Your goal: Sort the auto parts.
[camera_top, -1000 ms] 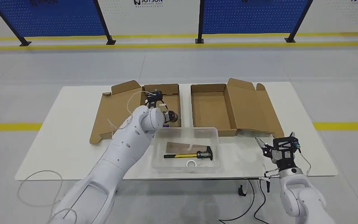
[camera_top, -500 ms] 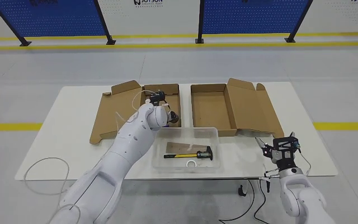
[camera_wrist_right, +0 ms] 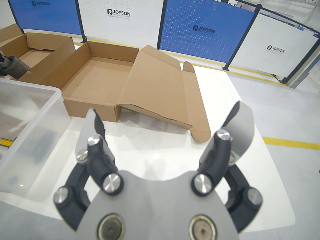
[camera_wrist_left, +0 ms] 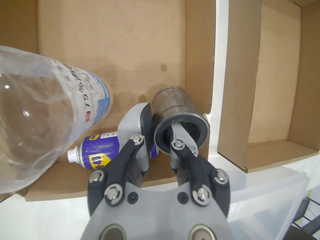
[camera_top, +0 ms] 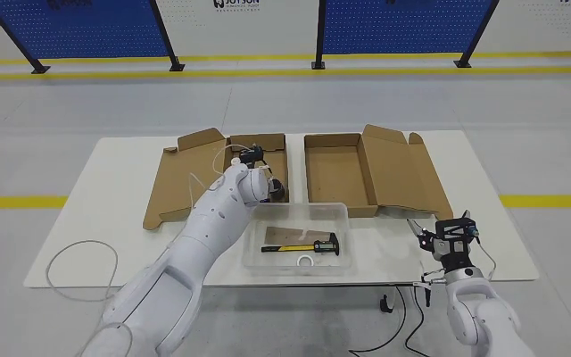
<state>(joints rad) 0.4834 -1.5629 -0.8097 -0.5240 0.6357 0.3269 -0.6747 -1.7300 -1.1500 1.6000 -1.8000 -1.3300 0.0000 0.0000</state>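
My left gripper (camera_wrist_left: pixel 160 123) is shut on a dark metal sleeve (camera_wrist_left: pixel 175 106), one finger inside its bore and one against its outer wall. It hangs over the near right corner of the left cardboard box (camera_wrist_left: pixel 112 26). In the top view the sleeve (camera_top: pixel 277 187) sits at the box's (camera_top: pixel 192 183) right wall, by the left gripper (camera_top: pixel 268 185). A clear plastic bottle (camera_wrist_left: pixel 37 116) and a blue spray can (camera_wrist_left: pixel 100 151) lie in this box. My right gripper (camera_wrist_right: pixel 165 113) is open and holds nothing, above the table's near right part (camera_top: pixel 443 234).
The right cardboard box (camera_top: pixel 335 174) stands with its lid folded out (camera_wrist_right: pixel 160 86). A clear plastic bin (camera_top: pixel 299 207) near the front holds a caliper (camera_top: pixel 317 245), a brown flat piece (camera_top: pixel 284 235) and a white ring (camera_top: pixel 305 261).
The left arm has shifted slightly to the right over the left box, still holding the sleeve. The right arm has kept still.
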